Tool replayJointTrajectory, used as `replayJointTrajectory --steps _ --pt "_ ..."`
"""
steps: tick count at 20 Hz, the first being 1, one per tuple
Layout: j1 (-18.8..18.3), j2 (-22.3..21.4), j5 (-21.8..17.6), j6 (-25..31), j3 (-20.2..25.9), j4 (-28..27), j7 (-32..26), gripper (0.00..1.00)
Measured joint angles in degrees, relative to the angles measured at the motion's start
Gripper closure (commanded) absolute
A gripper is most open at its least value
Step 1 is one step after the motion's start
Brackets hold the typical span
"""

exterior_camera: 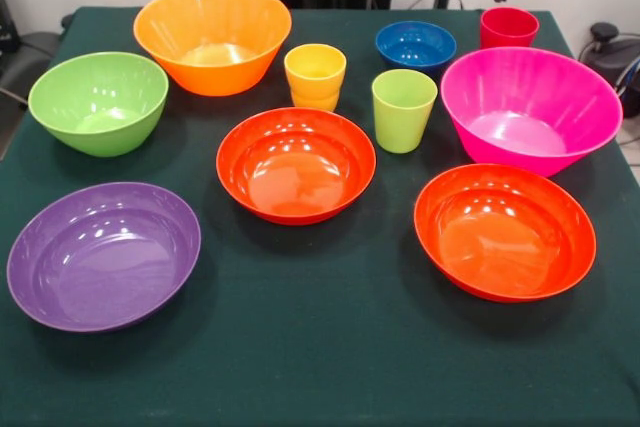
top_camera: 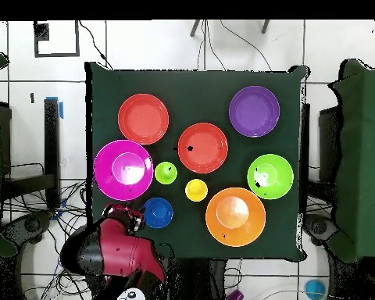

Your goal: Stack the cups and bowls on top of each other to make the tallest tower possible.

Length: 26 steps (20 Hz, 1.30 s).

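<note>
Every bowl and cup stands apart and upright on the table; nothing is stacked. The bowls are orange [exterior_camera: 212, 37], lime-green [exterior_camera: 98, 102], purple [exterior_camera: 103, 255], magenta [exterior_camera: 530, 107], small blue [exterior_camera: 415, 45] and two red-orange, one in the middle [exterior_camera: 296, 164] and one at the front right [exterior_camera: 504, 231]. The yellow cup [exterior_camera: 315, 75] and green cup [exterior_camera: 403, 109] stand mid-table. The red cup [exterior_camera: 508, 27] stands at the far right. In the overhead view the gripper [top_camera: 122, 217] is drawn back at the table's edge beside the blue bowl [top_camera: 157, 212], and the arm hides the red cup.
The dark green tablecloth [exterior_camera: 330, 347] covers the table. The red arm [top_camera: 116, 254] bends over the floor by the table's robot-side corner. Cables and dark chairs lie around the table in the overhead view.
</note>
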Motion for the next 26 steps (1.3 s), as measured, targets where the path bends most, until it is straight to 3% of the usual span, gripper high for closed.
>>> replayJointTrajectory --steps 5,13,20,26 --pt "-0.4 0.0 0.2 1.5 -1.1 -1.5 0.0 0.0" --pt "-4.8 0.0 0.2 6.2 -1.6 -5.6 0.0 0.0" --pt "-9.5 1.2 0.2 10.8 -2.7 -12.2 0.0 0.0" --pt "-10.4 3.2 0.2 12.2 -3.2 -16.5 0.0 0.0"
